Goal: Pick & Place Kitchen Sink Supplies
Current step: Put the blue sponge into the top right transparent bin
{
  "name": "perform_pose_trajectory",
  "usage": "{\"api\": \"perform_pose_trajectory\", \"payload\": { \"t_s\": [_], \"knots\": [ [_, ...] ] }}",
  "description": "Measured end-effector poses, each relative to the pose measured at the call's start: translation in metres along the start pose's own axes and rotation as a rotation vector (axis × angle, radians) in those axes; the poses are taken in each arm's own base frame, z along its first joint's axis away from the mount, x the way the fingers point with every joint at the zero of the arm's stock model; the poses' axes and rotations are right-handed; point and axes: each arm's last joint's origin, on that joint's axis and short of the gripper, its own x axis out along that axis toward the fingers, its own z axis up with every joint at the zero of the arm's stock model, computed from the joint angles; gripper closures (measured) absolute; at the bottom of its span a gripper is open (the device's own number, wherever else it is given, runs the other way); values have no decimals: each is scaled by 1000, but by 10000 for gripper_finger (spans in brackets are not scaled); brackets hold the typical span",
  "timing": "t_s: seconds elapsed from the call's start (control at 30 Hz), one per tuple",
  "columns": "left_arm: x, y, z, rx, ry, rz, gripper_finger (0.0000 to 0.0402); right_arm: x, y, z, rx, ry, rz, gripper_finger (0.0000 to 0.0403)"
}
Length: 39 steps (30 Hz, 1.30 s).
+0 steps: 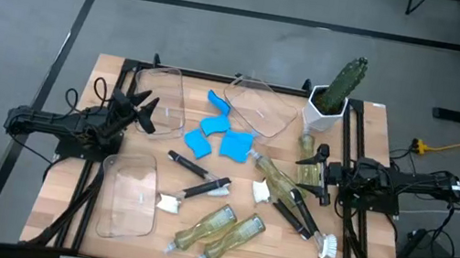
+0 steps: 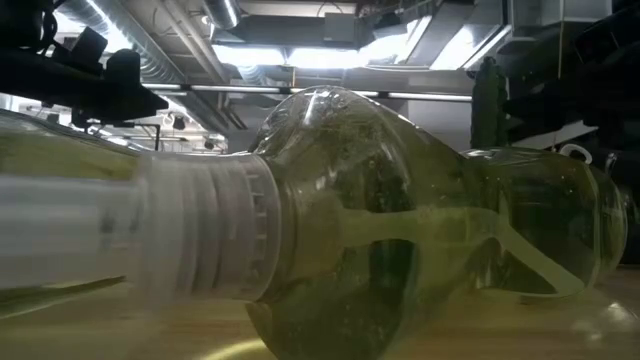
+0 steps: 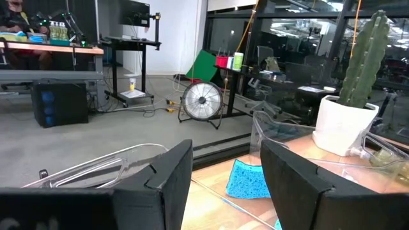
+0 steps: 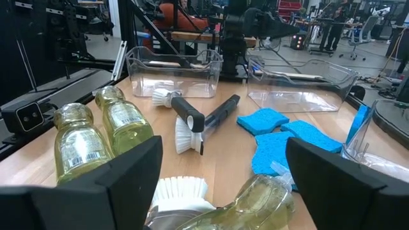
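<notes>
The kitchen sink supplies lie scattered across your bench: blue sponges (image 1: 214,133) mid-bench, dish brushes (image 1: 195,188) beside them, soap bottles (image 1: 219,229) toward the front edge. Your left gripper (image 1: 146,112) hovers at the left edge, fingers partly open and holding nothing. Your right gripper (image 1: 317,171) sits near the right edge, wide open and also holding nothing, with a soap bottle (image 4: 252,206) just below it.
</notes>
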Motion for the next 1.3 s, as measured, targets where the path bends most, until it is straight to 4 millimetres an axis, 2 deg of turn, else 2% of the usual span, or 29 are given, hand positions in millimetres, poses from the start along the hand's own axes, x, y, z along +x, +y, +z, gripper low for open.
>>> {"api": "perform_pose_trajectory", "payload": {
  "t_s": [0.17, 0.23, 0.33, 0.43, 0.6, 1.0, 1.17, 1.3],
  "knots": [
    [0, 0, 0, 0, 0, 0, 222, 0, 0, 0, 71, 0, 0, 76],
    [0, 0, 0, 0, 0, 0, 221, 0, 0, 0, 181, -2, 0, 76],
    [0, 0, 0, 0, 0, 0, 221, 0, 0, 0, 452, -1, 8, 75],
    [0, 0, 0, 0, 0, 0, 222, 0, -1, 1, 533, -10, -19, 75],
    [0, 0, 0, 0, 0, 0, 221, 0, -3, 4, 542, -60, -79, 75],
    [0, 0, 0, 0, 0, 0, 221, -7, -14, 28, 584, -383, -340, 75],
    [0, 0, 0, 0, 0, 0, 221, -7, -14, 27, 515, -359, -355, 75],
    [0, 0, 0, 0, 0, 0, 221, -5, -11, 25, 319, -294, -315, 76]
  ]
}}
